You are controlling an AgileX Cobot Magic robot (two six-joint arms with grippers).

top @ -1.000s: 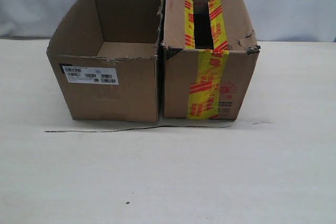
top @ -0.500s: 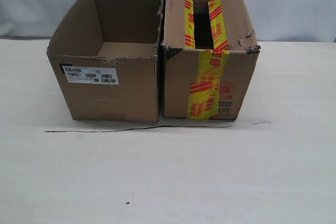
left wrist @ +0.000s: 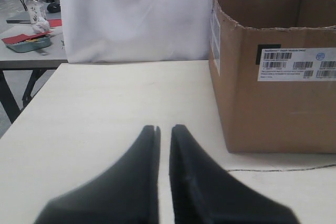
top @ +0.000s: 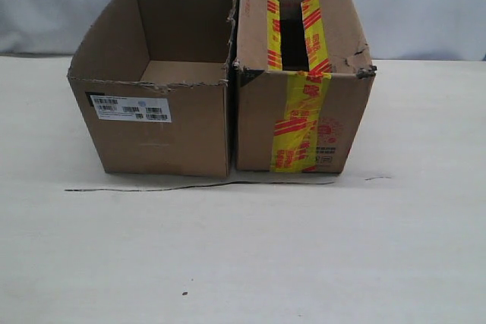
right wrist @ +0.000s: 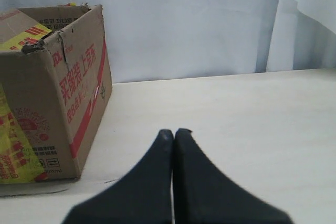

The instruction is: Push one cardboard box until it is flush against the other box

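Exterior: the cardboard box point(top: 304, 123) stands on the table point(top: 243, 248), touching the other box point(top: 163, 142); I'd nudge its outer wall, low and square, only if the seam gapes.
Left wrist: left pincer point(left wrist: 164, 128) a thin slit apart, empty, clear of the boxes.
Right wrist: right pincer point(right wrist: 174, 131) closed, empty, touching nothing.
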